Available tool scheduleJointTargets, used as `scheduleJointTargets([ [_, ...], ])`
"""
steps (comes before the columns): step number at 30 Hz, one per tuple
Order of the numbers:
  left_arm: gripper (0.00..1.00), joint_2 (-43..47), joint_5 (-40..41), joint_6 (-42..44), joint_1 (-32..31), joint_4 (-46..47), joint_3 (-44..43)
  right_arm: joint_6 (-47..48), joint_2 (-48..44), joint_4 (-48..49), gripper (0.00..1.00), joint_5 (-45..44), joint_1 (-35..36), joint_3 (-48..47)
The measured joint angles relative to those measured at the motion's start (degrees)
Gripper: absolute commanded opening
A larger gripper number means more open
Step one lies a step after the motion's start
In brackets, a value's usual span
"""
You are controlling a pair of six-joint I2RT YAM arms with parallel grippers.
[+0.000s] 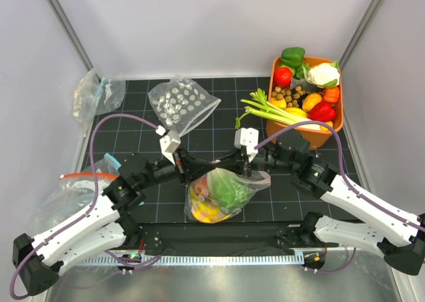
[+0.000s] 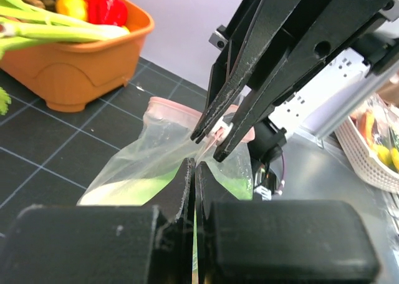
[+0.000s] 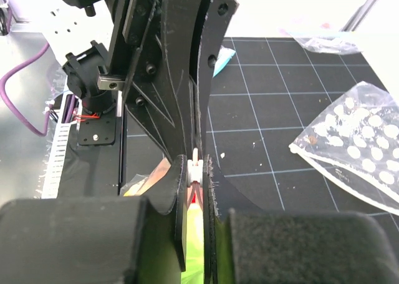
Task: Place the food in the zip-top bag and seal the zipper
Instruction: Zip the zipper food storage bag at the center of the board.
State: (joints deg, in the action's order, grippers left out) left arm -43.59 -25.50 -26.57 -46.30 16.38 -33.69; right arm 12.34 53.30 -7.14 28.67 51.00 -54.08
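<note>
Left gripper (image 2: 193,171) and right gripper (image 3: 198,171) are both pinched tight on the mouth of the clear plastic bag (image 1: 222,192), right at its pale pink zip strip (image 2: 174,106), table centre. The leafy green lettuce (image 1: 230,188) and yellow banana bunch (image 1: 206,210) are inside it. A dotted clear bag (image 1: 182,103) lies behind.

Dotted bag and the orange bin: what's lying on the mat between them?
Celery sticking out of the bin toward the dotted bag; otherwise bare mat, seen in the top view.

Left gripper (image 2: 192,166) clamps the zip-top bag (image 2: 140,165) film; right gripper (image 2: 208,145) pinches the pink zipper (image 2: 174,107); green contents inside; orange basket (image 2: 81,72) rear-right.
</note>
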Motion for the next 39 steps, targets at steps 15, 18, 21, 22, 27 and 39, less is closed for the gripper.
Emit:
scheduleJointTargets([
  [15, 0.00, 6.10, 11.06, -0.22, -0.13, -1.25, 1.77, -0.11, 0.72, 0.96, 0.01, -2.03, 0.24, 0.44],
  [18, 0.01, 7.28, 12.81, -0.17, 0.31, -1.14, 1.95, -0.26, 1.03, 0.39, 0.01, -2.27, 0.13, 0.44],
  [21, 0.23, 6.62, 12.31, 0.22, 0.31, -0.79, 1.88, -0.33, 1.66, 0.09, 0.01, -2.27, 0.13, 0.44],
  [22, 0.30, 5.79, 11.72, 0.57, 0.31, -0.76, 1.77, -0.35, 1.77, 0.00, 0.01, -2.25, 0.13, 0.44],
  [27, 0.53, 1.77, 8.81, 1.46, 0.31, -1.14, 0.98, -0.76, 1.64, -0.26, 0.01, -2.12, 0.13, 0.55],
  [39, 0.57, 3.85, 4.07, 2.03, 0.31, 0.81, 0.98, -3.80, -2.36, -0.22, 0.01, 0.22, 0.11, 0.79],
])
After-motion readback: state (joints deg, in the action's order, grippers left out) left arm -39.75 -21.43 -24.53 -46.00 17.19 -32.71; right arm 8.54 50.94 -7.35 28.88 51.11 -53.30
